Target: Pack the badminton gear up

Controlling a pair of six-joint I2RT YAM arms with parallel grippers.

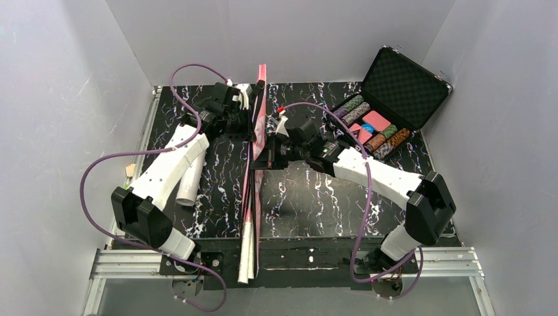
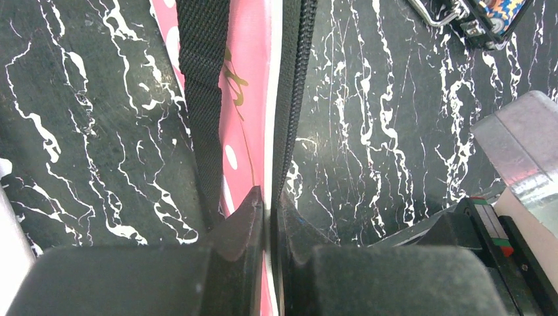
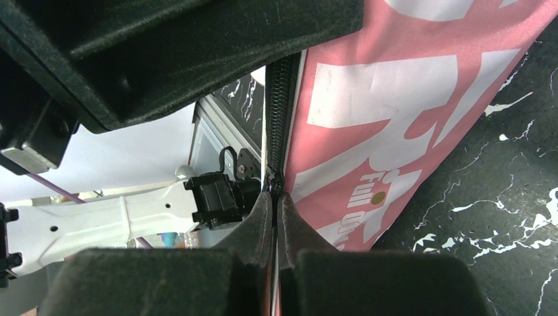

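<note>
Pink long fabric bag (image 1: 253, 197) with black strap stands on edge along middle of black marbled surface (image 1: 316, 204), near to far. White cylindrical tube (image 1: 191, 181) lies left of it. Right gripper (image 3: 274, 197) clenched on bag's zipper edge; farther along, left gripper (image 2: 268, 197) clenched on same edge

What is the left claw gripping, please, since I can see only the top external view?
Observer: The left claw is shut on the thin white edge of the pink bag, beside its zipper.
Operator: Where does the black strap lie there?
Observer: The strap runs along the pink face, on the side of that edge away from the zipper.
Operator: Does the right claw hold anything?
Observer: The right claw is shut on the zipper line, with the bag's white lettering beside it.
</note>
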